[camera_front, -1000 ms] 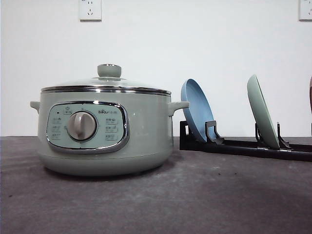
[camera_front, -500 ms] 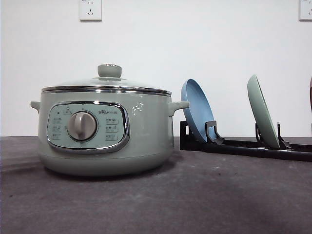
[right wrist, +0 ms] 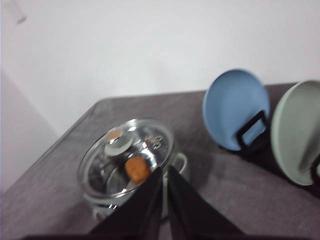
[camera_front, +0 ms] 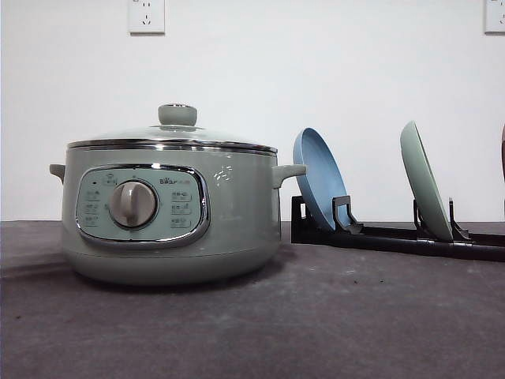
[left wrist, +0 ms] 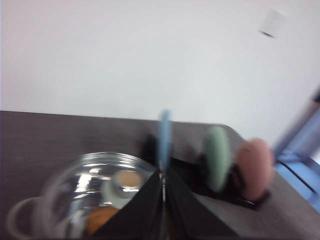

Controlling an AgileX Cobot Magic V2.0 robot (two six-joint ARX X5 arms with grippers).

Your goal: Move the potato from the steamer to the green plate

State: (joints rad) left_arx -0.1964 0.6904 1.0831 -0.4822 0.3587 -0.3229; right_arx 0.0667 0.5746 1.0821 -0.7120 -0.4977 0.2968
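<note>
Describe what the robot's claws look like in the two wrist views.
Both look alike: the left claw and right claw each show two flat, matte black fingers, wedge-shaped and tapering to a point, with a thin slit between them. No cables, markings or coloured pads are visible; both views are blurred.

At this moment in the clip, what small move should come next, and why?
Probably bring one pincer down to the lid knob to lift the glass lid off. The lid sits closed on the steamer, the potato shows through the glass, and the green plate stands in the rack.
</note>
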